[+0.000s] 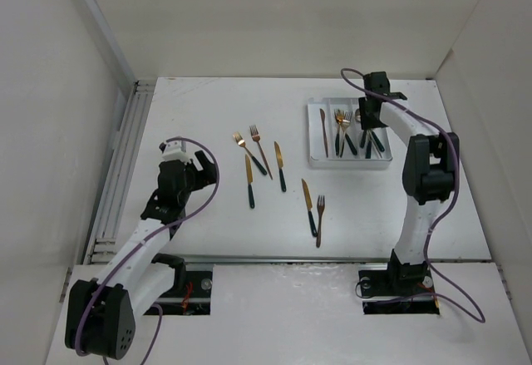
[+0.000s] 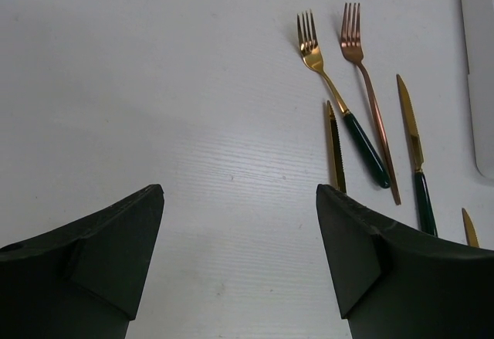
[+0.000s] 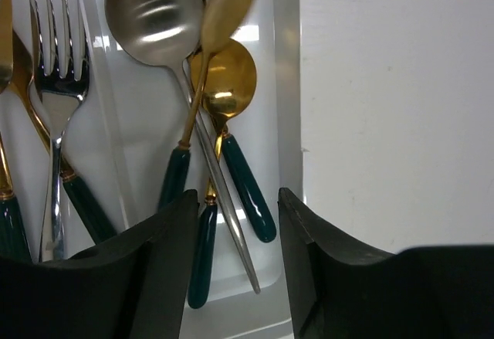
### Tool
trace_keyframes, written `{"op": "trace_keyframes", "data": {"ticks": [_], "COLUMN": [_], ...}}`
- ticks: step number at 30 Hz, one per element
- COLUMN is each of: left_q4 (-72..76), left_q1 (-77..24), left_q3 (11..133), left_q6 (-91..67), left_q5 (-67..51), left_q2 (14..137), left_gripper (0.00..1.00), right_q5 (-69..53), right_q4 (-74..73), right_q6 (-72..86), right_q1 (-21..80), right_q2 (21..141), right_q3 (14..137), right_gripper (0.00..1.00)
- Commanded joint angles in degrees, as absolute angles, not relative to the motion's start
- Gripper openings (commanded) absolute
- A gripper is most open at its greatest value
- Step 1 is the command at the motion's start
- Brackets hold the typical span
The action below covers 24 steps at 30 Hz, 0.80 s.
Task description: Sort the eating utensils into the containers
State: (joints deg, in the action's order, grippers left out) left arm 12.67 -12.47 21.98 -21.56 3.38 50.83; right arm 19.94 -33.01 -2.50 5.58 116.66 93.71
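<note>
The white tray (image 1: 349,165) lies at the back right. Its right compartment holds a silver spoon (image 3: 150,11) and three gold spoons (image 3: 224,84) with dark green handles. The middle one holds forks (image 3: 58,69), the left one a knife (image 1: 323,132). My right gripper (image 3: 238,196) hovers over the spoon handles with its jaws apart and nothing between them. On the table lie two forks (image 2: 311,45), three knives (image 1: 280,165) and another fork (image 1: 319,217). My left gripper (image 2: 240,192) stands open above bare table, left of those forks (image 1: 249,150).
White walls close in the table on the left, back and right. The tray's right wall (image 3: 287,84) lies just under my right gripper's right finger. A corner of the tray (image 2: 480,84) shows at the right edge of the left wrist view.
</note>
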Motion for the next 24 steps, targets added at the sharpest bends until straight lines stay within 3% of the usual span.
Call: {"op": "trace_keyframes", "data": {"ticks": [1, 8, 17, 21, 22, 24], "left_q4": [15.21, 15.73, 17.4, 17.93, 17.93, 18.46], "left_q1": [-11.95, -11.95, -11.95, -11.95, -11.95, -11.95], "left_q3": [23.38, 22.24, 20.48, 19.34, 18.81, 18.81], "left_q6": [-21.97, -22.5, -22.5, -23.03, -23.03, -23.55], "left_q5": [2.82, 2.81, 1.14, 0.0, -0.61, -0.62], "left_q2": [50.45, 48.26, 46.67, 45.45, 45.44, 44.74], "left_gripper": [0.77, 0.77, 0.77, 0.77, 0.77, 0.77], "right_q5": [21.36, 15.68, 9.23, 9.84, 9.23, 8.36], "right_q4": [-34.37, -38.58, -38.5, -36.3, -36.3, -35.69], "right_q6": [-0.7, 6.4, 27.49, 38.91, 40.07, 41.83], "right_q1": [5.27, 8.34, 30.47, 40.33, 41.47, 43.85], "right_q2": [112.51, 98.37, 83.06, 82.0, 82.0, 82.62], "right_q3": [95.02, 88.08, 62.42, 56.52, 55.56, 53.09], "right_gripper": [0.52, 0.61, 0.63, 0.55, 0.43, 0.34]}}
